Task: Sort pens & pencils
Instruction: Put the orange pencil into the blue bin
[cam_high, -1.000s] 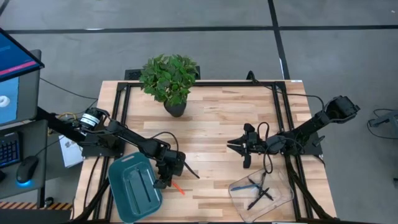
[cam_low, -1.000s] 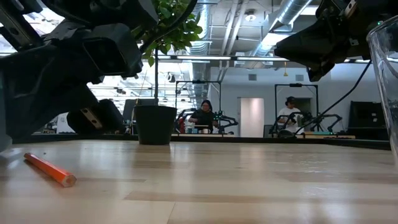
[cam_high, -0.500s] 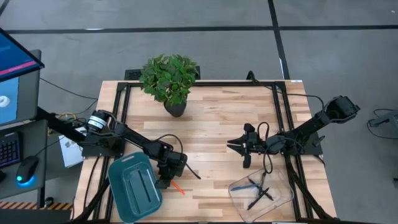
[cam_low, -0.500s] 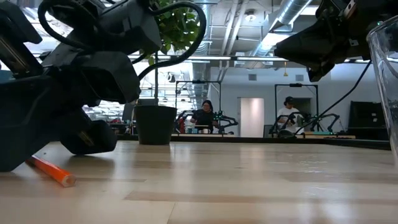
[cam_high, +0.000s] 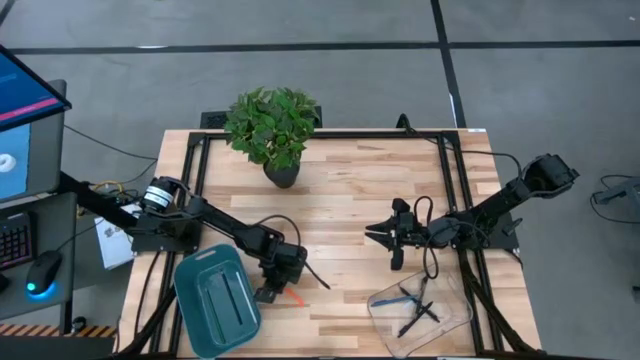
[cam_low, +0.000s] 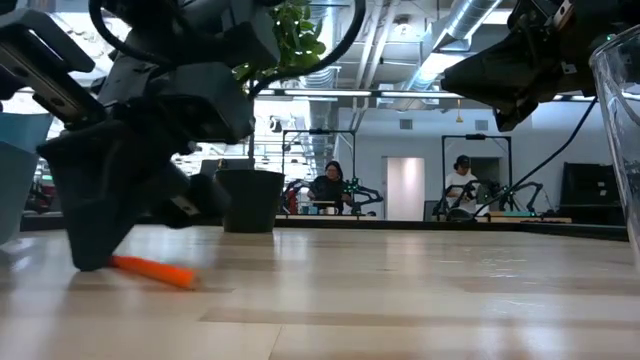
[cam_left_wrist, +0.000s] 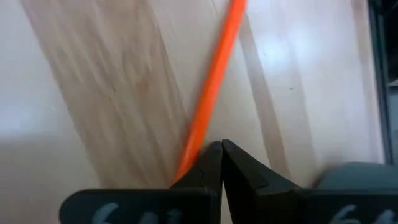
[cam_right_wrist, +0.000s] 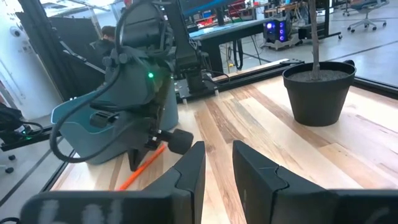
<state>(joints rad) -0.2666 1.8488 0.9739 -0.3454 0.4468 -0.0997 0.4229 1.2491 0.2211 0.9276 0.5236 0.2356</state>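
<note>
Two tools: only the left one works now.
Left tool (cam_high: 282, 289): down at the counter, just right of the teal plastic tray (cam_high: 213, 297); in the left wrist view its fingers meet at the tips over one end of the bright orange pencil (cam_left_wrist: 211, 93), so it reads as only pressed against that end.
Orange pencil: lies flat on the pale wooden counter (cam_high: 340, 200), its far end pointing away from the left tool.
Step in hand, as I judge it: secure the pencil, then carry it to the tray.
Doing it well: make the pinch firm; an end grip lets the stick swing, so lift slowly and level.
Right tool (cam_high: 392, 240): waits mid-counter, fingers narrowly apart, just beyond the clear plastic bin (cam_high: 418, 305) holding dark pens (cam_high: 418, 312).
</note>
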